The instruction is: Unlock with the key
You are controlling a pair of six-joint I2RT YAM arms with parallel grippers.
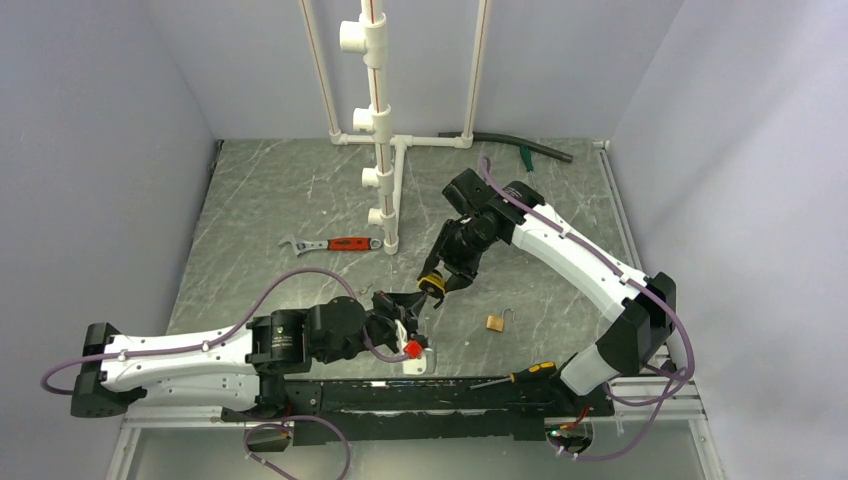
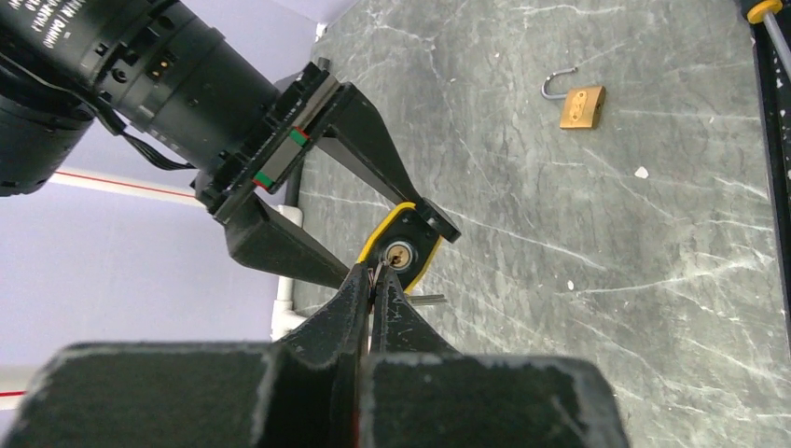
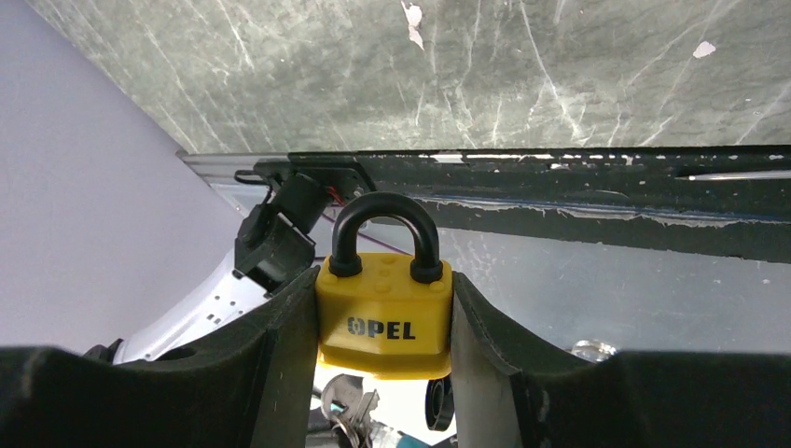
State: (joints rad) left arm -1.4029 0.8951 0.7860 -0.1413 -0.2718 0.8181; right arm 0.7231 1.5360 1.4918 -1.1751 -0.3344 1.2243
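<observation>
1. The right gripper (image 1: pixel 437 280) clamps the yellow padlock (image 3: pixel 384 329) by its two flat sides, its fingers pinching the body above the table (image 1: pixel 300 190); this grip leaves the shackle (image 3: pixel 384 217) free and turns the underside toward the other arm.
2. That underside shows a round brass-coloured keyway (image 2: pixel 399 256) set in a black face with a yellow rim; it points straight at the left gripper (image 2: pixel 371 285), probably so the key can go in along its axis.
3. The left gripper's fingers (image 2: pixel 396 313) are pressed together on the key (image 3: pixel 347 403), a small dull silver-grey metal piece held just below the padlock; its tip seems to sit right at the keyway, though I cannot tell whether it has entered.
4. The padlock body looks like moulded plastic with dark lettering; the shackle is a black arch still seated in both holes, so the lock looks closed.
5. A small brass padlock (image 2: pixel 582 105) with a thin steel shackle swung open lies apart on the grey, white-veined, marble-patterned surface; a screwdriver (image 1: pixel 520 375) with a yellow-and-black handle rests on the near rail.
</observation>
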